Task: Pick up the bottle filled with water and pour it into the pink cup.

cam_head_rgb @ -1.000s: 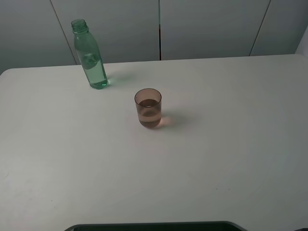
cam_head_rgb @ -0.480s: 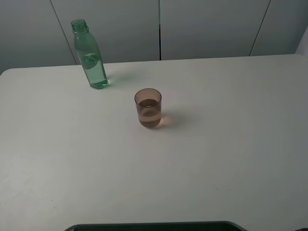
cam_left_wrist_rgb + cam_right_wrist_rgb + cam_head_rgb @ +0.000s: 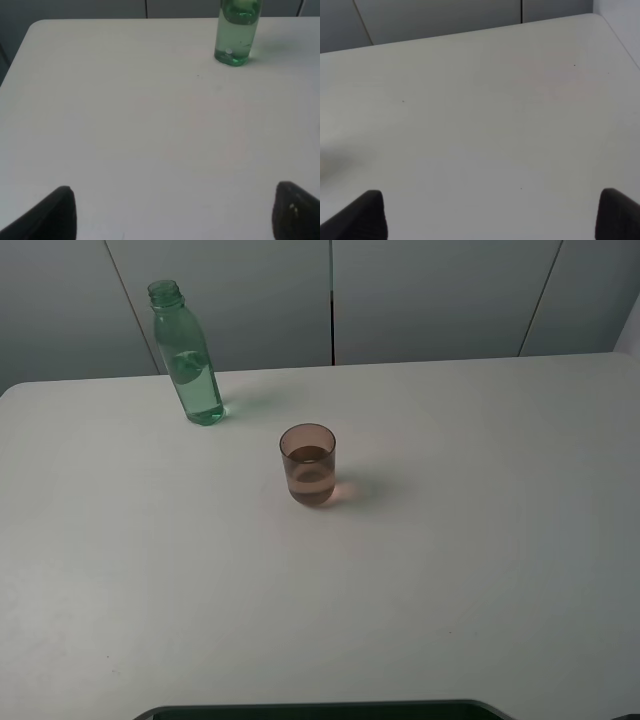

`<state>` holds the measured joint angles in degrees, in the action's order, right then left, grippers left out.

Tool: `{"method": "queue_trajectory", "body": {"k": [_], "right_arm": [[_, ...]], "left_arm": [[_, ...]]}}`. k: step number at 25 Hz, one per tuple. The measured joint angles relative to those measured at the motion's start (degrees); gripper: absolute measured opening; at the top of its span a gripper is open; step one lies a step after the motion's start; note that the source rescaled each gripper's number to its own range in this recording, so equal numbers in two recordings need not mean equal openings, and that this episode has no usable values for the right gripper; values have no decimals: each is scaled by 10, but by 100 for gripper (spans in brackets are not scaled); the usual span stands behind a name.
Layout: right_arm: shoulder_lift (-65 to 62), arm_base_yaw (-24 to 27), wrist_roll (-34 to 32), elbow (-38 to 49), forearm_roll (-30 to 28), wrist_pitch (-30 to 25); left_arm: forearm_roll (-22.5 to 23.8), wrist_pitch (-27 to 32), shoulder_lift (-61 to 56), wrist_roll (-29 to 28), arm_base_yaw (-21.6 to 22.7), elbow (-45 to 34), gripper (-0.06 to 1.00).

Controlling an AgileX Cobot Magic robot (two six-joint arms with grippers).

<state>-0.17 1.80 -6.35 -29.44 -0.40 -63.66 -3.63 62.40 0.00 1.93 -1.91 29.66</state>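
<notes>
The green-tinted bottle (image 3: 187,353) stands upright, uncapped, at the table's far left, with water in its lower part. Its lower half also shows in the left wrist view (image 3: 236,34). The pink cup (image 3: 308,464) stands upright near the table's middle, holding some liquid. Neither arm shows in the exterior high view. My left gripper (image 3: 172,215) is open and empty, well short of the bottle, its fingertips (image 3: 56,214) wide apart. My right gripper (image 3: 490,217) is open and empty over bare table, with the cup out of its view.
The white table (image 3: 450,560) runs to grey wall panels (image 3: 430,295) at the back. Its left edge shows in the left wrist view (image 3: 15,55), its right edge in the right wrist view (image 3: 620,40). A dark edge (image 3: 320,710) lies at the front.
</notes>
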Motion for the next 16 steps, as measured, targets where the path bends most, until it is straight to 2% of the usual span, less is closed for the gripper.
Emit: {"method": "queue_trajectory", "body": {"k": [16], "right_arm": [[0, 0, 0, 0, 0, 0]], "left_arm": [[0, 0, 0, 0, 0, 0, 100]]}}
